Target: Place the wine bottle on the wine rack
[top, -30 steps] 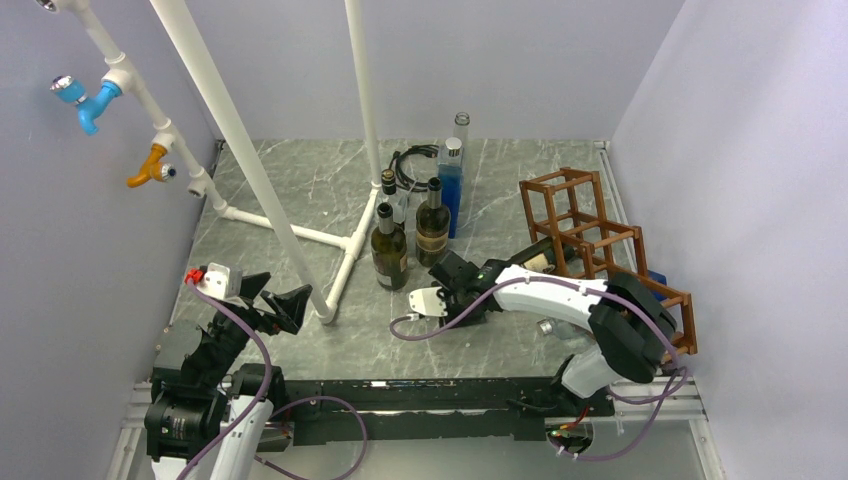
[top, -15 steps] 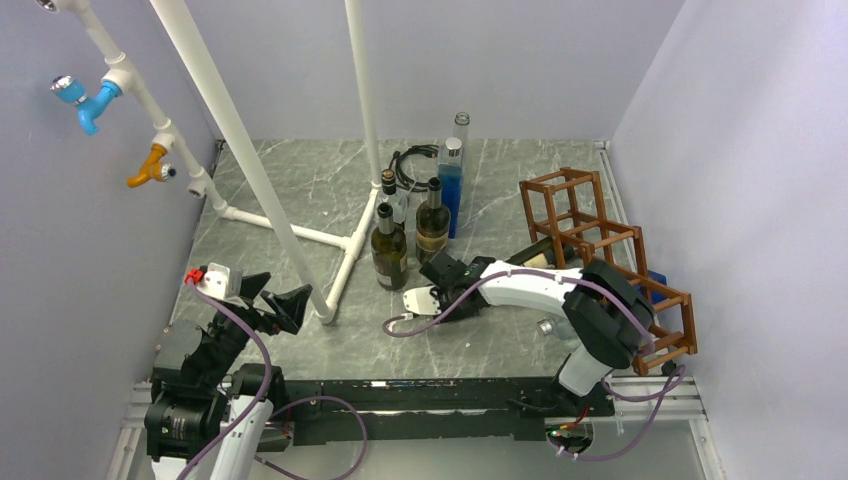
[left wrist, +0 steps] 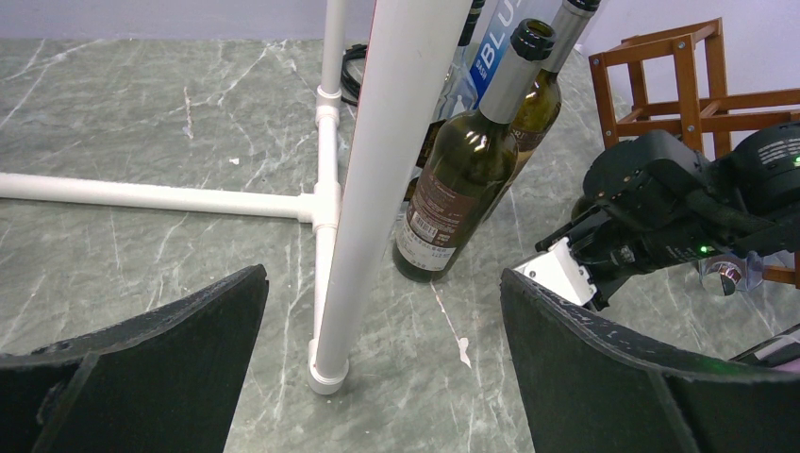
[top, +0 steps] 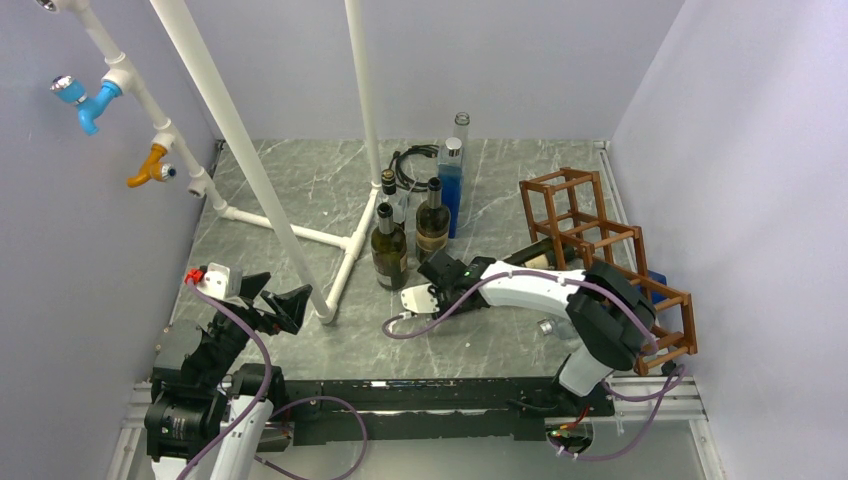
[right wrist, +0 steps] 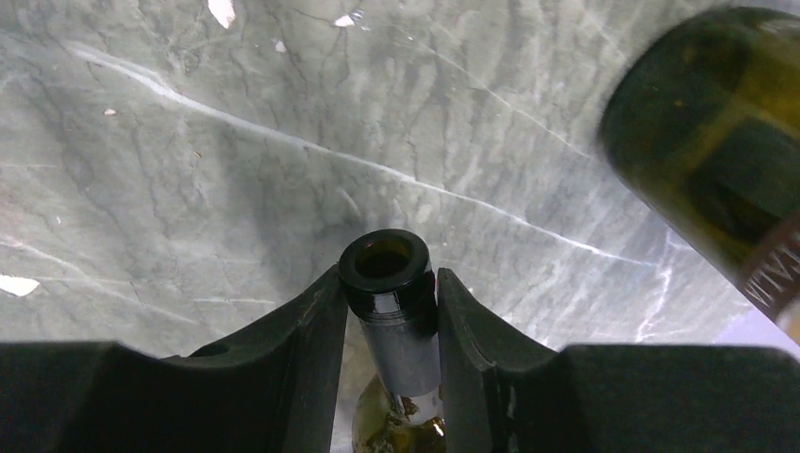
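Note:
The wine bottle (right wrist: 391, 293) is dark green glass with an open black mouth. My right gripper (right wrist: 389, 304) is shut on its neck. In the top view this gripper (top: 441, 273) sits low over the table, right of the standing bottles. The bottle's body (top: 535, 262) points toward the reddish-brown wine rack (top: 600, 245) and shows in good part behind my right arm. I cannot tell whether it is inside a cell. The rack also shows in the left wrist view (left wrist: 693, 75). My left gripper (top: 272, 303) is open and empty at the near left, also in its wrist view (left wrist: 382, 377).
Two wine bottles (top: 389, 250) (top: 432, 222) and a blue bottle (top: 451, 185) stand mid-table. One of them fills the right wrist view's upper right (right wrist: 717, 151). A white pipe frame (top: 300, 235) crosses the left, with a leg just in front of my left gripper (left wrist: 377, 189). A small clear object (top: 546, 326) lies under my right arm.
My right gripper has moved a little left and away from the rack and closed on the bottle neck, and its elbow has swung inward. The left arm has not moved.

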`<action>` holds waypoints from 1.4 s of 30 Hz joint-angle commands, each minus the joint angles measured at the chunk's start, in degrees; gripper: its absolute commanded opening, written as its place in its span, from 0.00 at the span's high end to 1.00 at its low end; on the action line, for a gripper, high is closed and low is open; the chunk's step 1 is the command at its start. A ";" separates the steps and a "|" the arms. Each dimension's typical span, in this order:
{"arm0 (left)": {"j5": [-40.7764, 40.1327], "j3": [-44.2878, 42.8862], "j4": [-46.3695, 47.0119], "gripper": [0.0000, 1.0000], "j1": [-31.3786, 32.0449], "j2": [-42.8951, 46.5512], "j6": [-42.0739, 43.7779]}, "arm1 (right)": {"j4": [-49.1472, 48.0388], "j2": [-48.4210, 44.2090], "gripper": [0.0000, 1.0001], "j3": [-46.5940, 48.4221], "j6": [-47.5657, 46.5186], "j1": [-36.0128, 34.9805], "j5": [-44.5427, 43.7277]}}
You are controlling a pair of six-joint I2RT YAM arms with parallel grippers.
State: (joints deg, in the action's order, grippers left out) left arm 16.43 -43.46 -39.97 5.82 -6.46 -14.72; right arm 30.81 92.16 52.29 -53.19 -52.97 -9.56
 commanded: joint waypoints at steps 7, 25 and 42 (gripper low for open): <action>-0.25 -0.19 1.82 0.01 0.15 0.31 -0.39 | 3.89 -10.17 1.00 -3.38 0.12 0.38 -3.21; -0.17 -0.13 1.82 0.01 0.15 0.61 -0.31 | 8.93 -14.02 1.00 -6.00 4.64 3.66 -6.83; -0.25 -0.13 1.78 0.01 0.32 0.83 -0.42 | 12.31 -17.74 1.00 -9.18 6.17 4.76 -9.44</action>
State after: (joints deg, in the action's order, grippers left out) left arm 16.43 -43.46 -39.94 5.82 -6.09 -14.72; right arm 34.98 75.57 45.39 -54.24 -49.17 -17.80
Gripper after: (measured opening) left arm 0.991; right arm 0.384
